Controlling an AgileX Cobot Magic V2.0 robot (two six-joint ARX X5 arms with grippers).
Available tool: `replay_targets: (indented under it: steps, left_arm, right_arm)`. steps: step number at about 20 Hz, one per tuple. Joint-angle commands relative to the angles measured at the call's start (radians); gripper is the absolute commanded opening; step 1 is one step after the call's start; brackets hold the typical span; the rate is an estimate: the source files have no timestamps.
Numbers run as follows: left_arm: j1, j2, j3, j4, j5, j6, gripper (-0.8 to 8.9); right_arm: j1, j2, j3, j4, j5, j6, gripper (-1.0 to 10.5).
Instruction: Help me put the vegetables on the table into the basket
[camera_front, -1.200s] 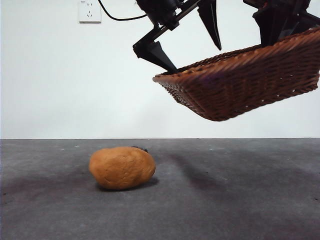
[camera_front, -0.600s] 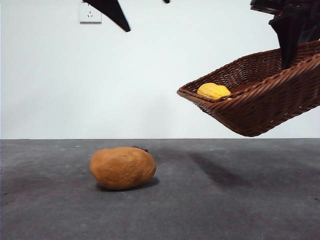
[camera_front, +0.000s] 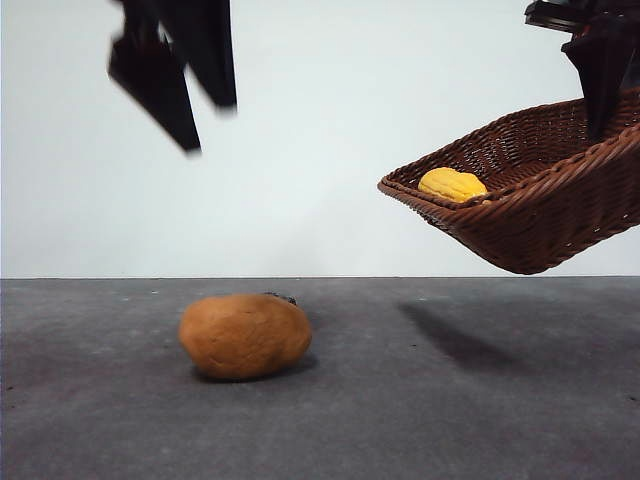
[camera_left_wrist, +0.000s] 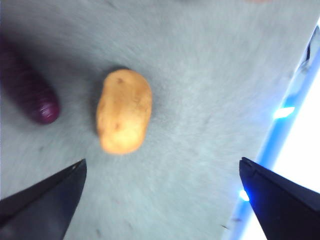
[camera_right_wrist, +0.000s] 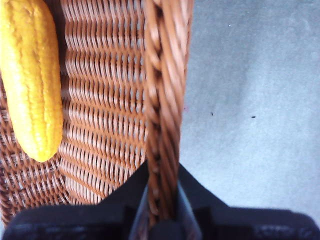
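The right gripper (camera_right_wrist: 161, 200) clamps the braided rim of the wicker basket (camera_front: 540, 215), holding it tilted in the air; the yellow bumpy vegetable (camera_front: 452, 185) lies inside. The left gripper (camera_front: 175, 85), jaws spread wide and empty, hangs high above the potato (camera_front: 245, 335), which rests on the table (camera_front: 450, 420), well below its fingertips (camera_left_wrist: 50, 200).

Matte black left claw (camera_left_wrist: 160, 200) with tapered pointed wedge tips; right claw (camera_right_wrist: 162, 200) equally black, blocky.
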Motion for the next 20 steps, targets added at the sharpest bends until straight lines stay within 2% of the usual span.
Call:
replay_targets:
  steps: [1, 8, 9, 11, 16, 17, 19, 20]
  left_arm:
    - [0.002, 0.050, -0.067, 0.078, 0.002, 0.087, 5.66]
    - [0.000, 0.236, -0.088, 0.237, 0.002, 0.082, 5.77]
    - [0.000, 0.254, -0.088, 0.248, -0.003, 0.081, 5.77]
    - [0.002, 0.282, -0.088, 0.268, -0.023, 0.082, 6.37]
    - [0.002, 0.331, -0.088, 0.272, -0.029, 0.065, 6.20]
    - [0.001, 0.336, -0.088, 0.271, -0.027, 0.063, 5.28]
    - [0.001, 0.337, -0.088, 0.271, -0.028, 0.063, 2.28]
    - [0.001, 0.337, -0.088, 0.270, -0.027, 0.061, 1.14]
  right_arm:
    - [0.003, 0.001, -0.006, -0.023, -0.039, -0.007, -0.2]
    - [0.003, 0.001, -0.006, -0.023, -0.045, -0.007, -0.2]
    - [0.003, 0.001, -0.006, -0.023, -0.045, -0.007, -0.2]
    - [0.003, 0.001, -0.006, -0.023, -0.045, -0.007, -0.2]
    - [0.003, 0.001, -0.006, -0.023, -0.046, -0.010, -0.2]
    - [0.003, 0.001, -0.006, -0.023, -0.046, -0.010, -0.2]
    - [0.003, 0.001, -0.006, -0.023, -0.046, -0.010, -0.2]
    - [0.003, 0.001, -0.006, -0.023, -0.046, -0.010, -0.2]
